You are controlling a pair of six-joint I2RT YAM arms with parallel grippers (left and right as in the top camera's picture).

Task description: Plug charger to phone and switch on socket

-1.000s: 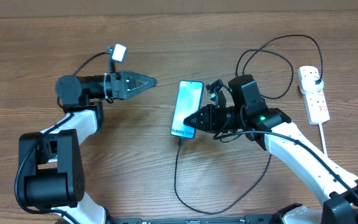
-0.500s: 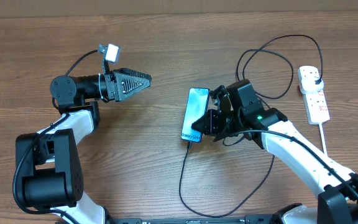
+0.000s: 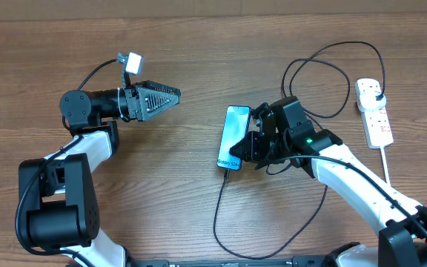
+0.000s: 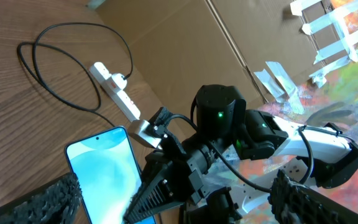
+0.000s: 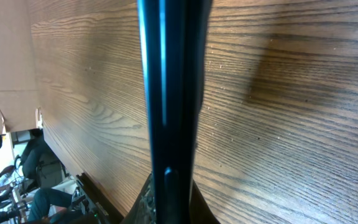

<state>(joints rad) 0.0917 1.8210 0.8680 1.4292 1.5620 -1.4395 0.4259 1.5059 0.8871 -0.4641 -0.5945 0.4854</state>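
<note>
The phone, its blue-teal screen lit, is tilted up above the table near the middle. My right gripper is shut on its right edge. In the right wrist view the phone shows edge-on, running up from between the right gripper's jaws. The black charger cable reaches the phone's bottom edge, loops along the table front and runs back to a white plug in the white socket at the far right. My left gripper hovers open and empty to the phone's left, pointing at it. From the left wrist, the left gripper looks onto the phone and the socket.
The socket's thick white cord runs toward the front right edge. Cable loops lie behind my right arm. Bare wooden table lies between the two arms.
Over the last second my right gripper carried the phone a little to the right and tilted it up. The left gripper barely moved. Nothing has moved in the last half second.
</note>
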